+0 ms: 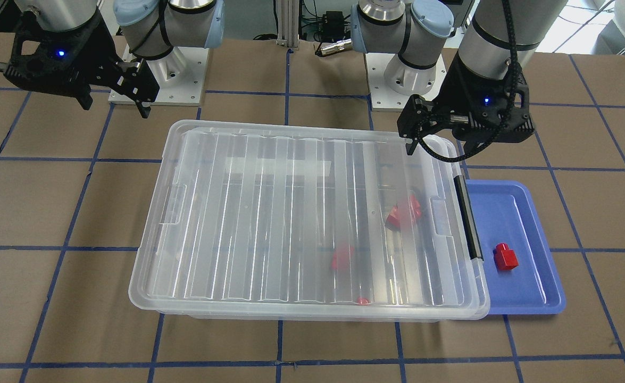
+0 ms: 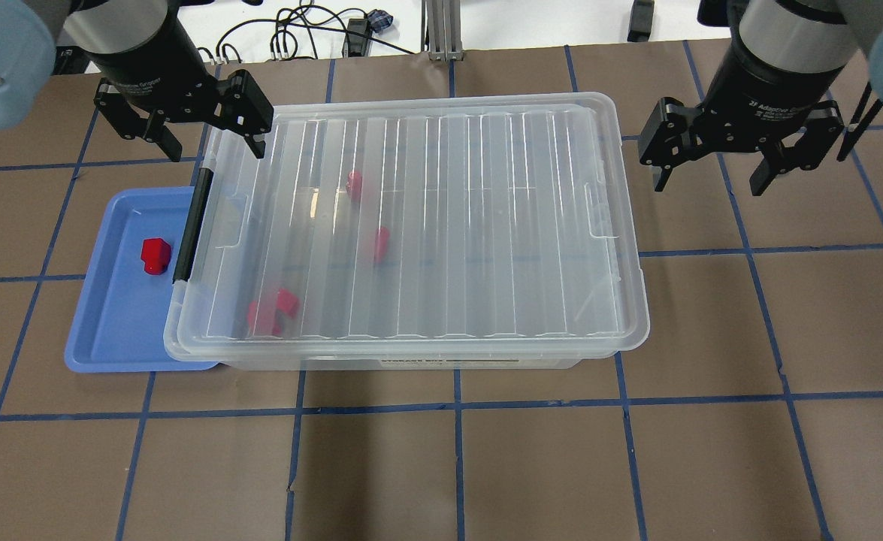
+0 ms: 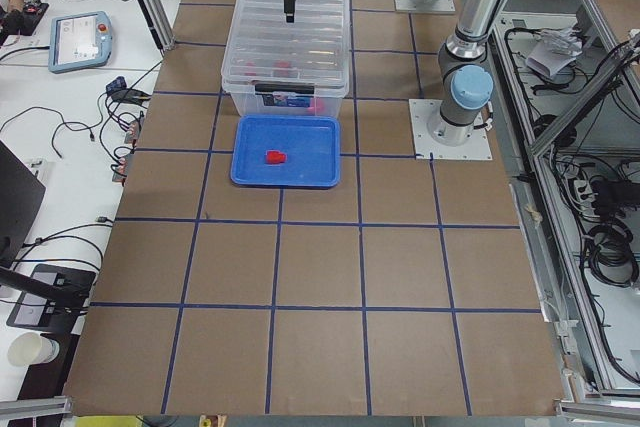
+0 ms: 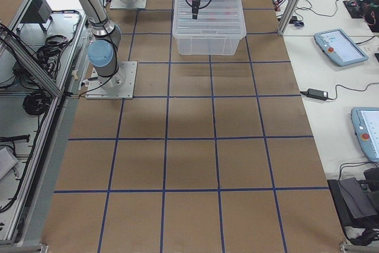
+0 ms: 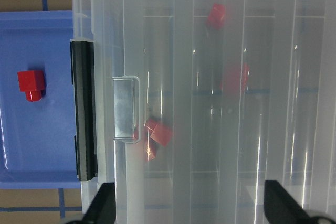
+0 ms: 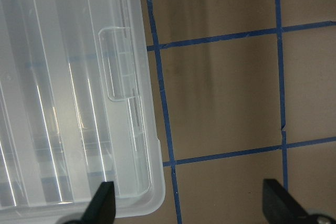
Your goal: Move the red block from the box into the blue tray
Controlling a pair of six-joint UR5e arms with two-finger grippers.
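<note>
One red block [image 1: 505,257] lies in the blue tray [image 1: 530,298], also seen from overhead [image 2: 155,255] and in the left wrist view [image 5: 31,83]. The box [image 2: 449,225] stands beside the tray with its ribbed lid on, and its black latch handle [image 2: 189,225] faces the tray. Several more red blocks [image 2: 272,309] show blurred through the lid. My left gripper [image 2: 216,150] is open and empty, above the box's latch end near its back corner. My right gripper [image 2: 708,184] is open and empty, above the table past the box's other end.
The tray [image 2: 118,338] touches or slips slightly under the box's latch end. The brown table [image 2: 486,466] carries a grid of blue tape. The arm bases [image 1: 158,80] stand behind the box. Cables and tablets lie off the table's far edge [image 3: 85,42].
</note>
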